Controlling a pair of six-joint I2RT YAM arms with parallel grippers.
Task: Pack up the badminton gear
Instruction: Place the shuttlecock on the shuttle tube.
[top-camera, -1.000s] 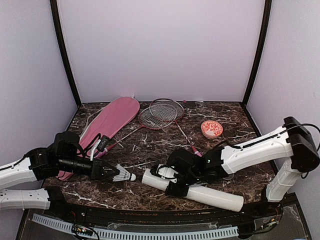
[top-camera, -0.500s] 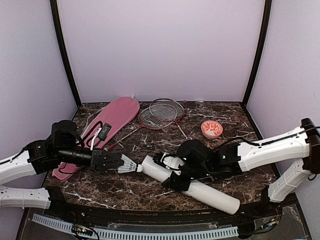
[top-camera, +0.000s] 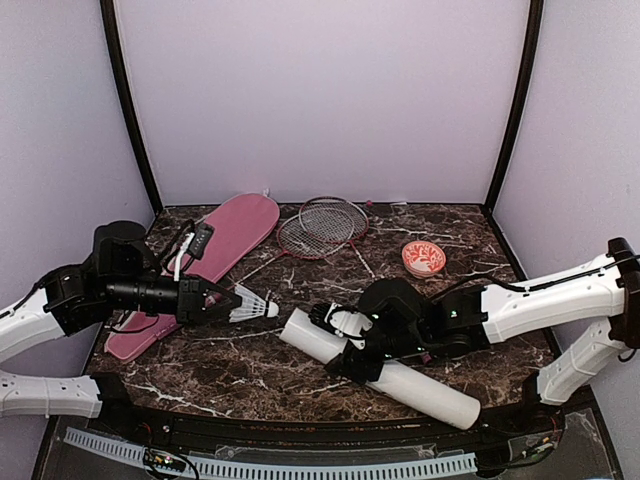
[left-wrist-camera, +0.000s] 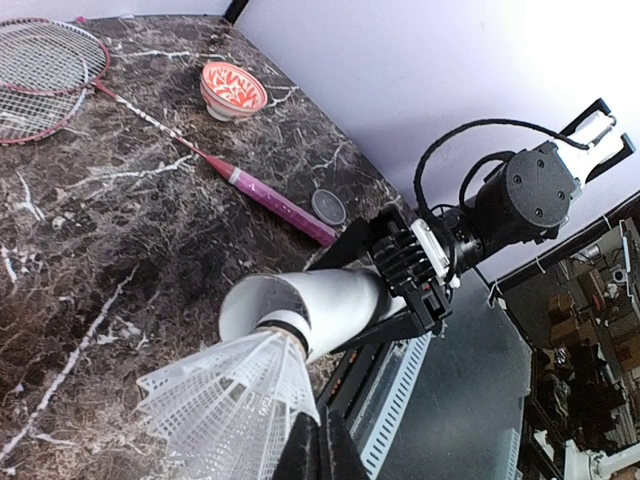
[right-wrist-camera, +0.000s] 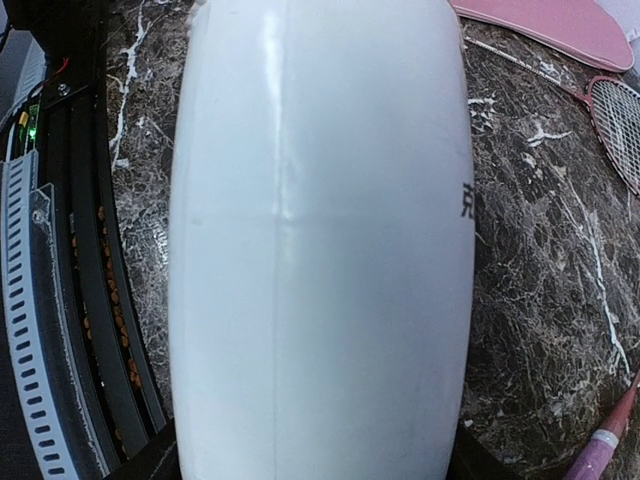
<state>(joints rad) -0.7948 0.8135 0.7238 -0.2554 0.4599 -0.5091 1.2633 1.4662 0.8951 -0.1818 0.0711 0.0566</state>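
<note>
Dark marbled bench (top-camera: 250, 375) carries the work: over the last second the right claw (top-camera: 365, 348), clamped around the white tube (top-camera: 420, 390), has swung its open end toward the left claw (top-camera: 215, 298). That claw, pinched tight on a shuttlecock (top-camera: 250, 305), has shifted to stay lined up. The cork now sits just ahead of that claw, at the tube's mouth but not yet inside, so loading looks about to begin. The rackets (top-camera: 322, 228) and pink bag (top-camera: 225, 235) lie on the bench, unpacked.
</note>
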